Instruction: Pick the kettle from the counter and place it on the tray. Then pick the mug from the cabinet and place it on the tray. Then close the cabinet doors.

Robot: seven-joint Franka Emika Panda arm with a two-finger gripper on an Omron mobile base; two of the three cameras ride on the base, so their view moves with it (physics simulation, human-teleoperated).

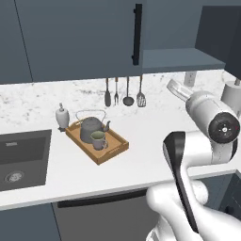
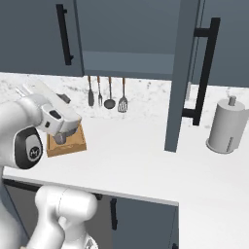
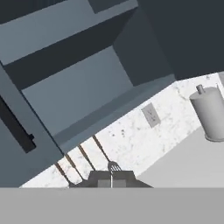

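Note:
The wooden tray (image 1: 114, 151) lies on the white counter (image 1: 141, 136), with the dark kettle (image 1: 89, 128) and the small mug (image 1: 98, 140) standing in it. A corner of the tray (image 2: 73, 143) peeks out behind my arm. The cabinet (image 3: 83, 87) is open on its right half, and its shelf is bare. Its left door (image 1: 94, 33) lies flat, and its right door (image 2: 181, 73) stands swung out. My gripper (image 3: 111, 181) is shut on nothing. It is raised above the counter right of the tray (image 1: 172, 86) and points up at the cabinet.
A soap bottle (image 1: 61, 116) stands left of the tray, beside the sink (image 1: 23, 157). Utensils (image 1: 127, 92) hang on the back wall. A pale grey cylinder (image 2: 227, 125) stands at the right, past the open door. A wall outlet (image 3: 152, 115) sits under the cabinet.

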